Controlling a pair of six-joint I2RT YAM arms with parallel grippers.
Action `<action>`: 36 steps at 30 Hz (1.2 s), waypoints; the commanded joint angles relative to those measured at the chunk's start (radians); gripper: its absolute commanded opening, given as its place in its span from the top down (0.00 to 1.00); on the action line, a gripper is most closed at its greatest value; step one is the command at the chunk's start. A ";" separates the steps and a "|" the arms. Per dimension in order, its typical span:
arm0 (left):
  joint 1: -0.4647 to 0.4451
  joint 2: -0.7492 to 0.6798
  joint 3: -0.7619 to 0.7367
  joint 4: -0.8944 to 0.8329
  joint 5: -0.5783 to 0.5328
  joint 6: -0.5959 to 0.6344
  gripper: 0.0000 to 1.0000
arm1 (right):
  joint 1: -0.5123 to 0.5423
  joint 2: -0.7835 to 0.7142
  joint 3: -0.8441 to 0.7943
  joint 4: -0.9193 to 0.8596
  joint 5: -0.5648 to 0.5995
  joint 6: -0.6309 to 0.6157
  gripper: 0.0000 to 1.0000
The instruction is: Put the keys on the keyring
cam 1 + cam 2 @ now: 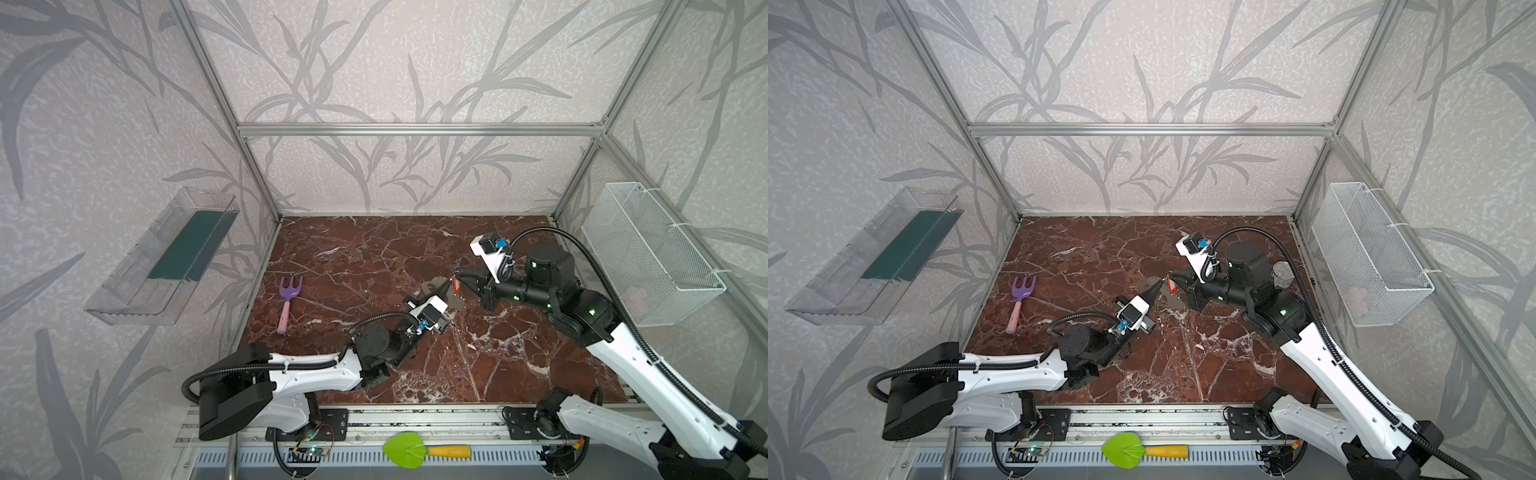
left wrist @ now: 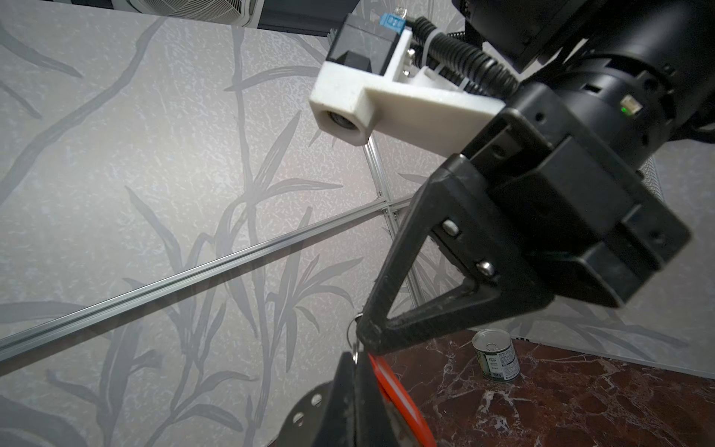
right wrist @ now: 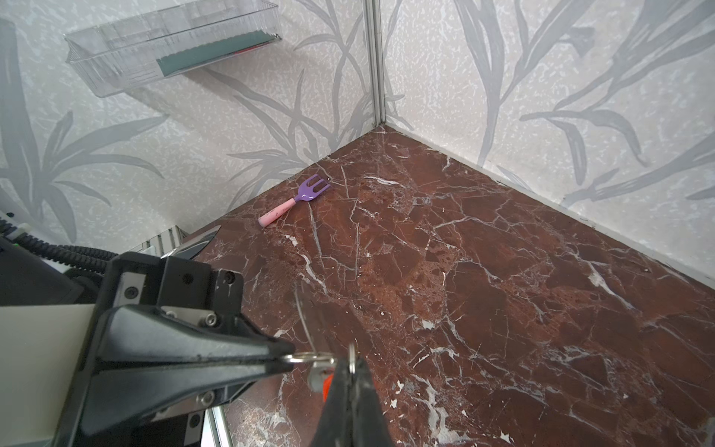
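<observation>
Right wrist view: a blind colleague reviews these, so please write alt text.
Both shut, the left gripper and right gripper meet tip to tip above the marble table, each pinching a small ring by the red-tagged key. A purple fork lies far off.

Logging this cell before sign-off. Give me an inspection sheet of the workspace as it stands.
Surface: red-brown marbled tabletop, veined white.
Job's things: keyring off the surface, apparently held by left gripper; red-tagged keys at right gripper.
Clutter: purple toy rake, tin can, green toy spade on the front rail.
Grippers: both shut, tips meeting mid-air.
Cables: black hose along each arm, nothing snagged seen.
Surroundings: clear bin on left wall, wire basket on right wall.
</observation>
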 commanded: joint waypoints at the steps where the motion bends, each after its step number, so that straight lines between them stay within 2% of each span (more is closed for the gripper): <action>1: 0.004 -0.038 -0.013 0.077 -0.011 -0.013 1.00 | 0.001 -0.009 0.002 -0.009 0.001 -0.012 1.00; 15: 0.033 -0.071 -0.027 0.057 0.006 -0.078 1.00 | 0.000 -0.025 -0.020 0.006 -0.055 -0.021 1.00; 17: 0.071 -0.106 -0.016 -0.032 0.035 -0.154 1.00 | 0.000 -0.031 -0.023 0.007 -0.065 -0.031 1.00; 21: 0.206 -0.237 0.054 -0.433 0.165 -0.370 1.00 | 0.001 -0.041 -0.024 -0.001 -0.045 -0.082 1.00; 25: 0.252 -0.339 0.054 -0.592 0.181 -0.414 1.00 | 0.000 -0.024 -0.006 -0.014 -0.031 -0.106 1.00; 30: 0.293 -0.433 0.102 -0.825 0.274 -0.468 1.00 | 0.004 0.003 -0.008 0.030 -0.065 -0.108 1.00; 33: 0.302 -0.451 0.146 -0.948 0.307 -0.495 1.00 | 0.024 0.027 -0.001 0.031 -0.055 -0.134 1.00; 36: 0.302 -0.446 0.173 -1.014 0.336 -0.526 1.00 | 0.076 0.042 -0.005 0.043 0.007 -0.168 1.00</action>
